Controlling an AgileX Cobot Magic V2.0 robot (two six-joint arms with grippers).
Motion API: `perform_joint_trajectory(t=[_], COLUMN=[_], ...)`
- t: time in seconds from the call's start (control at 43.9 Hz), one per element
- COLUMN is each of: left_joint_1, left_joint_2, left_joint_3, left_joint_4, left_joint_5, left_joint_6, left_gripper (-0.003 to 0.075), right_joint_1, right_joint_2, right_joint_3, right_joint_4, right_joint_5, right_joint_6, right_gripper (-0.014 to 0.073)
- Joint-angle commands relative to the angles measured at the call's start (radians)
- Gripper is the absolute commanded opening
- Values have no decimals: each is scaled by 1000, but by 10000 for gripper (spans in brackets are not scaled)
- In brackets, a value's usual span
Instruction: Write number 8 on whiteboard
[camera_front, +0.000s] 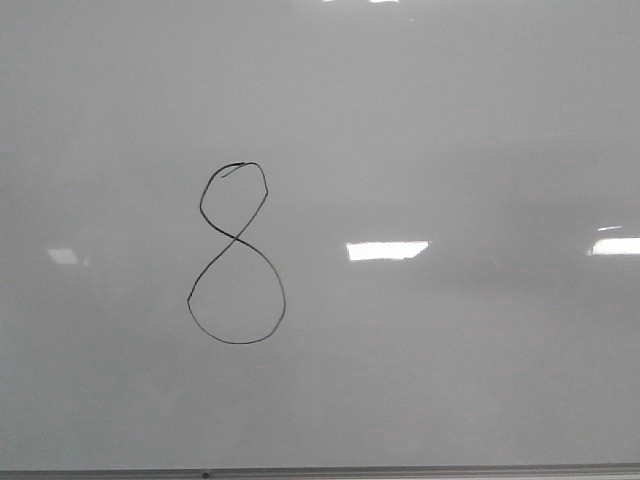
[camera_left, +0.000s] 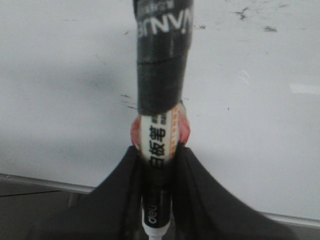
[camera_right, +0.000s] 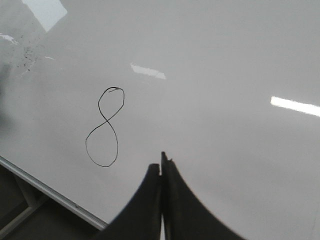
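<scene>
The thin black hand-drawn number 8 (camera_front: 236, 254) sits left of centre on the large glossy pale grey-white whiteboard (camera_front: 480, 130), both loops closed and crossing in the middle, so the writing looks finished.

The left gripper (camera_left: 159, 165) is clamped on a slim marker pen (camera_left: 159, 95) with a black-taped barrel and a white printed label, held low on its body. I judge the pen light, rigid and rather slick, so a hold around the labelled barrel suits it best. The ink would likely smear if brushed.

The right gripper (camera_right: 161, 170) is held well back from the board with its black fingers pressed together and nothing between them.

No containers show in any view, only the board's thin metal edge strip (camera_right: 45, 192).
</scene>
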Motion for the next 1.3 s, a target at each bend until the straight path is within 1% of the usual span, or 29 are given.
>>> perform_joint_trajectory(t=[0.0,0.159,0.387,0.478,0.615,0.638,0.706,0.843,1.025,1.07,1.184,1.275], left_joint_1=[-10,-12,-12,-12,-12,-12,-12,-12,-12,-12,-12,-17], left_joint_2=[56,130,172,173,173,173,173,173,152,130,19,-105], left_joint_3=[-55,-82,-90,-90,-90,-90,-90,-90,-91,-91,-87,-65], left_joint_4=[-3,-10,-10,-10,-10,-10,-10,-10,-14,-14,-14,-14], left_joint_5=[-100,-165,-193,-193,-197,-202,-206,-206,-160,-137,-88,-86], left_joint_6=[1,1,1,1,1,1,1,1,-3,-3,-3,-3], left_gripper=[-21,-20,-9,65,239,258,300,356,498,507,498,471], right_joint_1=[-8,-8,-8,-8,-8,-8,-8,-8,-8,-8,-8,-8], right_joint_2=[2,2,2,2,2,2,2,2,2,2,2,2], right_joint_3=[-20,-13,-13,-13,-13,-13,-13,-13,-13,-13,-13,-13], right_joint_4=[35,35,35,35,35,35,35,35,35,35,35,35], right_joint_5=[-40,-42,-42,-41,-41,-41,-41,-41,-41,-42,-44,-44], right_joint_6=[2,2,2,2,2,2,2,2,2,2,2,2], right_gripper=[-69,-69,-69,-69,-69,-69,-69,-69,-69,-69,-69,-69])
